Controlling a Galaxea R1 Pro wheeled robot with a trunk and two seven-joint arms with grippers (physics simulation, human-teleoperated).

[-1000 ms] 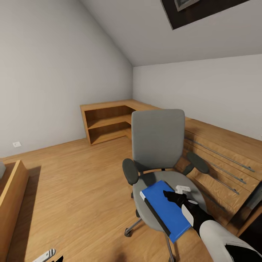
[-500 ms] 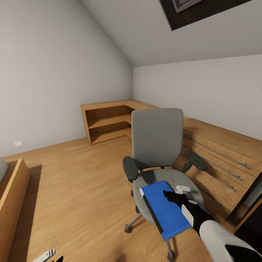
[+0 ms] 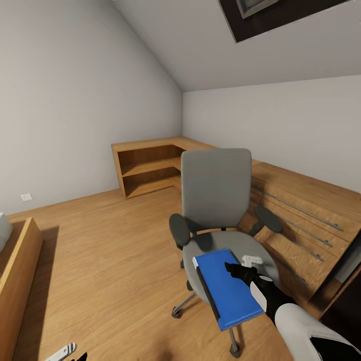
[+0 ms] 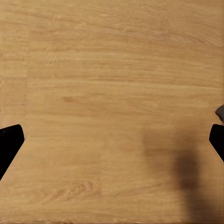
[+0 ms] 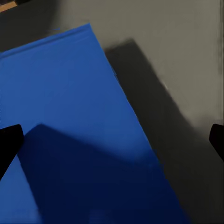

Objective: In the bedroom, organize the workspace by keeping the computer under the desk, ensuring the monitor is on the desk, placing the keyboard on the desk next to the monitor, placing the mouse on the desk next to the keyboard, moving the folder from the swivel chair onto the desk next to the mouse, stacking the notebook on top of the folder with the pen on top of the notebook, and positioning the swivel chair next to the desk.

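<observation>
The folder [image 3: 226,289] lies flat on the swivel chair [image 3: 216,200] seat, its long axis running from the backrest out past the front edge. The right gripper [image 3: 235,269] hovers over it, fingers spread; left gripper [image 4: 112,140] fingers spread above floor

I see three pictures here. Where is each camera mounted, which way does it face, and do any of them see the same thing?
Head view: on the robot's head, looking forward and down at the swivel chair and folder; the right gripper and arm show.
Left wrist view: by the left gripper, facing the wooden floor; black fingertips show.
Right wrist view: by the right gripper, facing the folder; fingertips show.
Shared: head and right wrist both see the folder on the seat.
</observation>
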